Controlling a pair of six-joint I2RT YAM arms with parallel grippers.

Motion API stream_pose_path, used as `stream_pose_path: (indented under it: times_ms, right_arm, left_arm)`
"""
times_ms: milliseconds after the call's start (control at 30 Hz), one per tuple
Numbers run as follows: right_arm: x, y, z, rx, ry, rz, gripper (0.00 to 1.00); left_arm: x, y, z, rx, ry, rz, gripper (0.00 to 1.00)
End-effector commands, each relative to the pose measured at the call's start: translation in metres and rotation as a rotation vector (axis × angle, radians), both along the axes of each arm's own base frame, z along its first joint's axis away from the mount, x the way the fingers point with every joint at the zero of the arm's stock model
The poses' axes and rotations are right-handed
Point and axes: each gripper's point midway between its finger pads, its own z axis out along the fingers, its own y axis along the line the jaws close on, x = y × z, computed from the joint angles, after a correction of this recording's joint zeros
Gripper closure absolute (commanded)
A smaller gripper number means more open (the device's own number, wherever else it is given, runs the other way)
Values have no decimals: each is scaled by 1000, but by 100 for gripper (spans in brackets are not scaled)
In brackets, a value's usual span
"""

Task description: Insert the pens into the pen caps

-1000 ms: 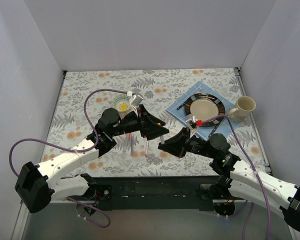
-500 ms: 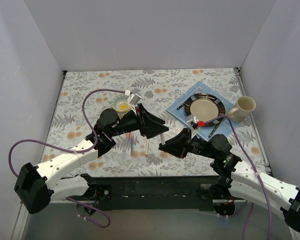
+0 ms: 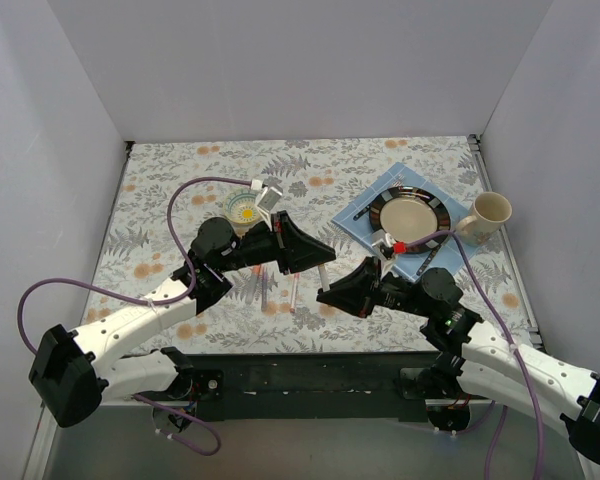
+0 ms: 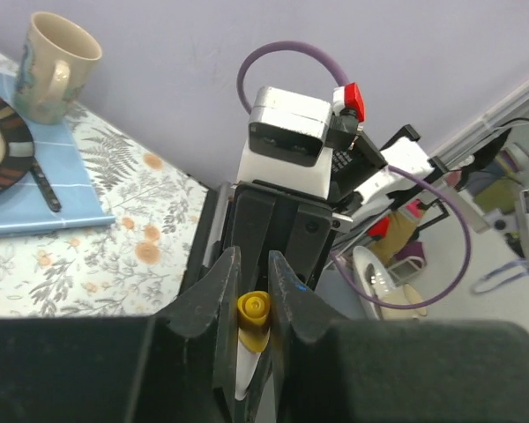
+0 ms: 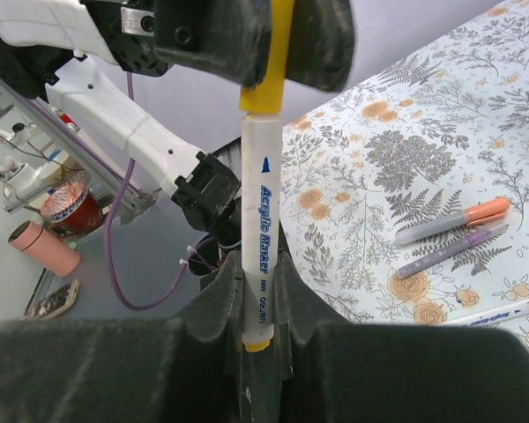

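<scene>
Left wrist view first: the left gripper [image 4: 252, 286] is clenched on a small yellow plastic cap [image 4: 254, 310], low in the middle of the frame, with a white pen barrel showing just beneath it. Straight ahead, the right arm's white camera block [image 4: 286, 132] fills the centre. A cream ceramic mug [image 4: 55, 63] sits at upper left, beside a dark-rimmed round plate [image 4: 9, 132] on a light blue mat [image 4: 35, 216]. Over to the right wrist view: the right gripper [image 5: 257, 295] is grasping a white acrylic-marker pen [image 5: 260, 207] upright in mid-frame. The pen's top end runs up into that yellow cap, pinched by the black fingers at the top edge. On the floral tablecloth [image 5: 361, 176] at the right lie an orange-capped grey pen [image 5: 450, 222], a purple pen [image 5: 445, 253] just beside it, and a pink-ended white pen [image 5: 511, 313] in the lower right corner. In the top external view the two grippers meet nose to nose at centre, above the cloth, and a small white bowl with a yellow centre [image 3: 242, 208] sits behind the left arm.
</scene>
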Motion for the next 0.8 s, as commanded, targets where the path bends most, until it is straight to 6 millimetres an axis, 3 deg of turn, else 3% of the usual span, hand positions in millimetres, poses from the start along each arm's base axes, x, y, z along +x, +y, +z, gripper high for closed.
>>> stream_pose_path:
  times_ms: [0,167,233,267,367,533,767]
  right_arm:
    - [1,1,37,62,-85,-1,99]
    - [16,1,76,91,-157,-74,99]
    - [22,4,80,79,-171,-90,99]
    - [24,5,96,94,-185,-96,99]
    - [34,9,108,81,-164,-109,99]
    - [50,9,119,70,-162,-141,99]
    - [67,-13,120,86,-199,-175,99]
  left_arm:
    - [-24,-1,6,-31,-8,-149,100]
    - [-31,-3,-17,-11,89,-194,100]
    - [-32,-4,-27,9,88,-194,100]
    - [-33,-6,-31,18,89,-194,100]
    - [-40,-7,-44,52,68,-220,100]
    - [-55,0,-60,58,68,-286,100]
    - [-63,6,-65,85,70,-303,100]
